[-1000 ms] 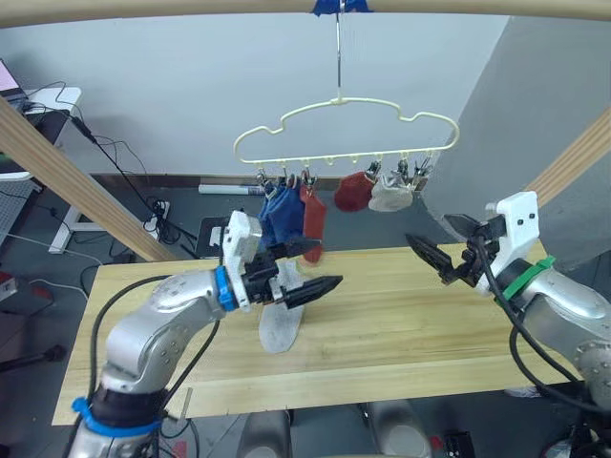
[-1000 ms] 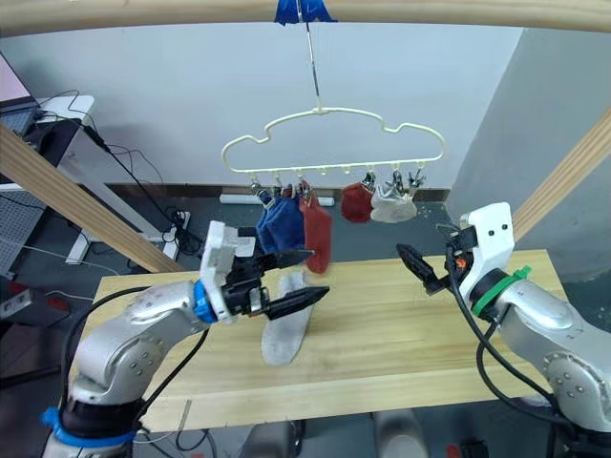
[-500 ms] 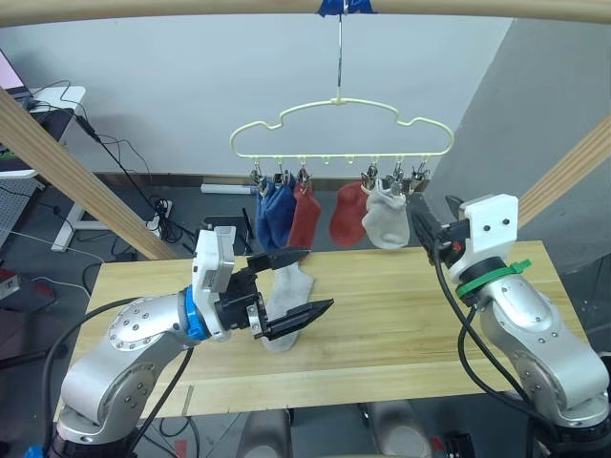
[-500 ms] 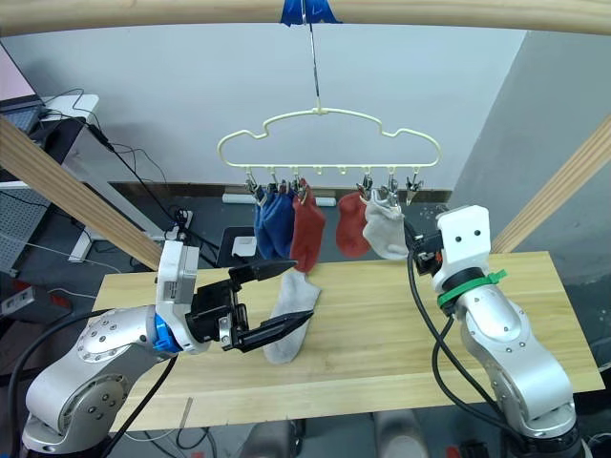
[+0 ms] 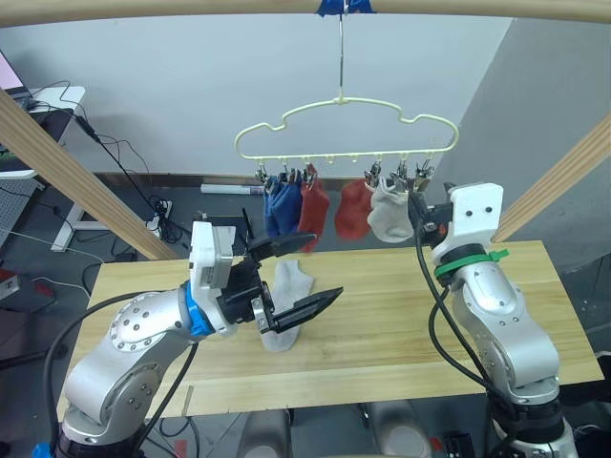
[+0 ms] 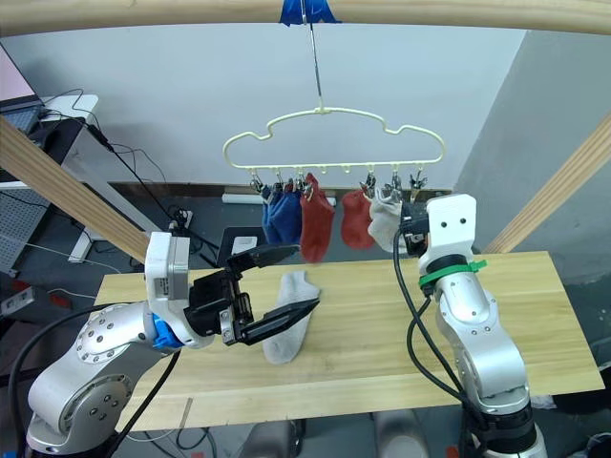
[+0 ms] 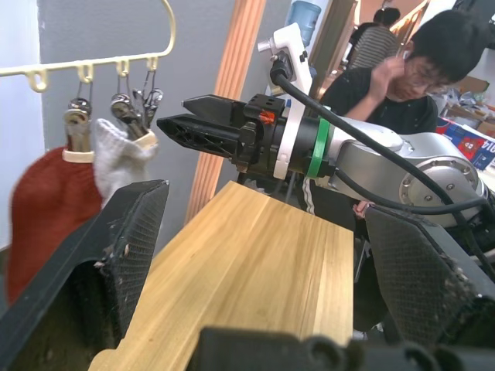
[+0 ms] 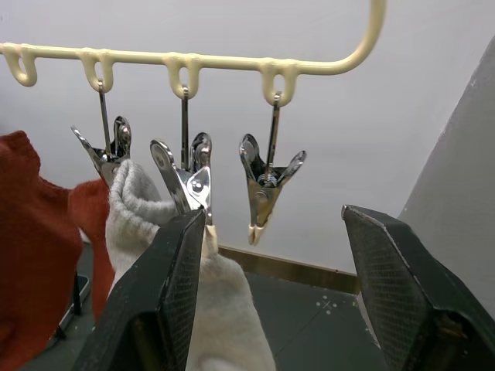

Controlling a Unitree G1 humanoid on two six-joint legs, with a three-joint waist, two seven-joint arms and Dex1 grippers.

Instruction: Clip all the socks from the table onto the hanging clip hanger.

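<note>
Raised since a second ago, the right gripper [image 8: 267, 301] stands part open beneath the pale yellow wire clip hanger [image 5: 346, 129] — left gripper [image 5: 298, 277] wide open; light grey knit sock [image 5: 284, 307] lies lengthwise front-to-back on the pine-plank table [image 5: 401, 324].

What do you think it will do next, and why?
Probably the left gripper will drop onto the grey sock on the table and pinch it. It is the one sock lying there, the fingers stand open over it, and the right gripper waits part open at a free clip on the clip hanger.
</note>
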